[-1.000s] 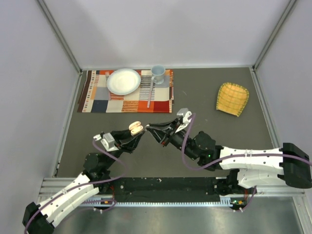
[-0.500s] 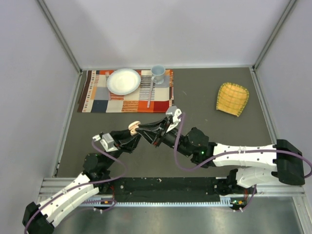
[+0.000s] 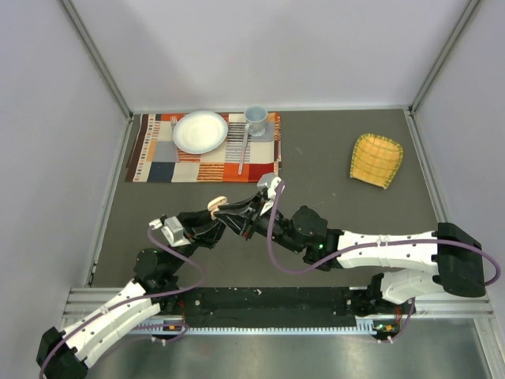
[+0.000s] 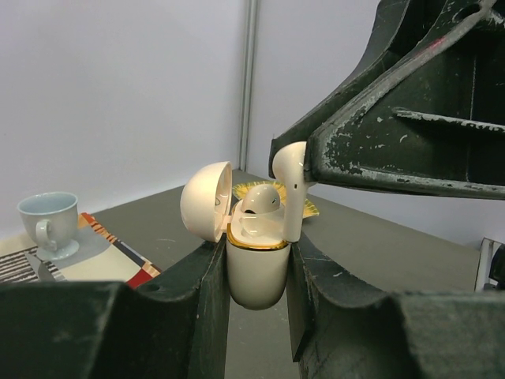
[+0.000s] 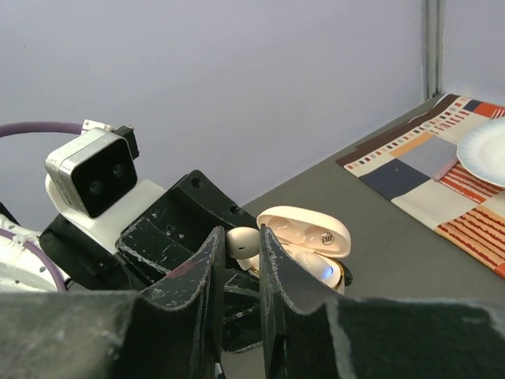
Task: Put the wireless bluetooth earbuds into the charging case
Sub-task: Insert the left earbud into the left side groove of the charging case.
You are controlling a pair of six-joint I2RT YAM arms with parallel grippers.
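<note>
My left gripper (image 3: 211, 223) is shut on a cream charging case (image 4: 256, 272), held upright above the table with its lid (image 4: 207, 200) open; the case also shows in the top view (image 3: 216, 206). One earbud (image 4: 263, 201) sits in the case. My right gripper (image 5: 240, 241) is shut on a second white earbud (image 5: 243, 240). It holds that earbud (image 4: 290, 189) with its stem at the case's open right-hand slot. The right gripper (image 3: 229, 212) meets the case from the right in the top view. No other earbuds or cases are in view.
A striped placemat (image 3: 158, 166) at the back left carries a white plate (image 3: 200, 131), a pale blue cup (image 3: 255, 118) and a spoon (image 3: 244, 150). A yellow woven basket (image 3: 376, 159) lies at the back right. Grey walls enclose the table.
My right gripper has moved left with the earbud, from just beside the case to its open slot. The left gripper has held the open case nearly still.
</note>
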